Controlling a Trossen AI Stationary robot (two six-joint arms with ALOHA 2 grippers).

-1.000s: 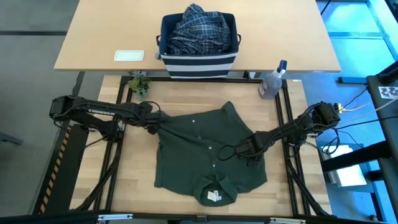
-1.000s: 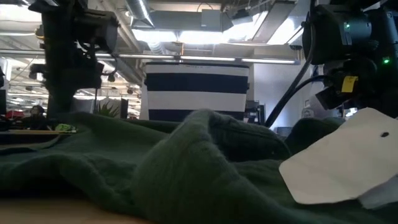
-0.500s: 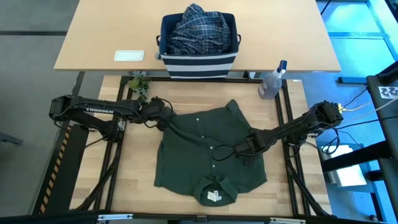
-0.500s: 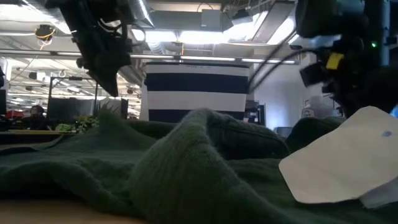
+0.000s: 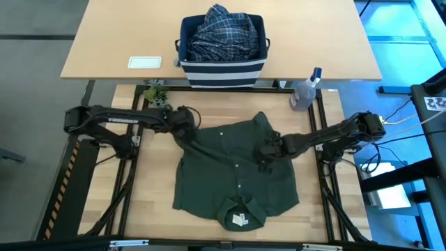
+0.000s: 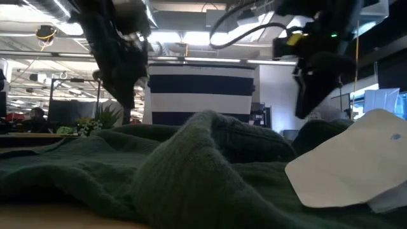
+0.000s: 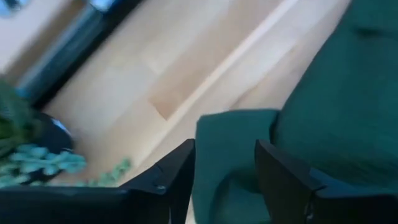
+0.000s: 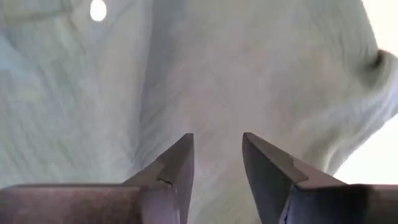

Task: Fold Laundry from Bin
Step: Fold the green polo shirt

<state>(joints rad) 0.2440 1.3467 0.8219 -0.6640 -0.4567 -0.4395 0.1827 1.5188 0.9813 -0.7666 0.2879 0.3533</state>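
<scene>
The dark olive-green button-up shirt (image 5: 237, 174) lies spread on the pale wooden table (image 5: 150, 188), its collar with a white paper tag (image 5: 240, 219) at the near edge and its hem toward the far edge. The right gripper (image 5: 265, 153) hangs over the shirt's right half, toward its far end; half a second ago it sat nearer, close to the button line. Its jaws stand a little apart with nothing between them, only green cloth below. The left gripper (image 5: 185, 123) is over the shirt's far-left corner, where a second ago it was closed on a sleeve; that sleeve now lies folded in against the body, and the jaws have opened, the cloth lying loose between and below them (a release, by the look of it). So the left sleeve fold seems done, and the right side likely comes next. Beyond the far edge stand a small green plant (image 5: 156, 94) and a clear spray bottle (image 5: 304, 92). Farthest, on a second table, the navy-blue fabric bin with white stripes (image 5: 221, 67) holds the blue-and-white plaid shirt (image 5: 223, 33), still waiting.
</scene>
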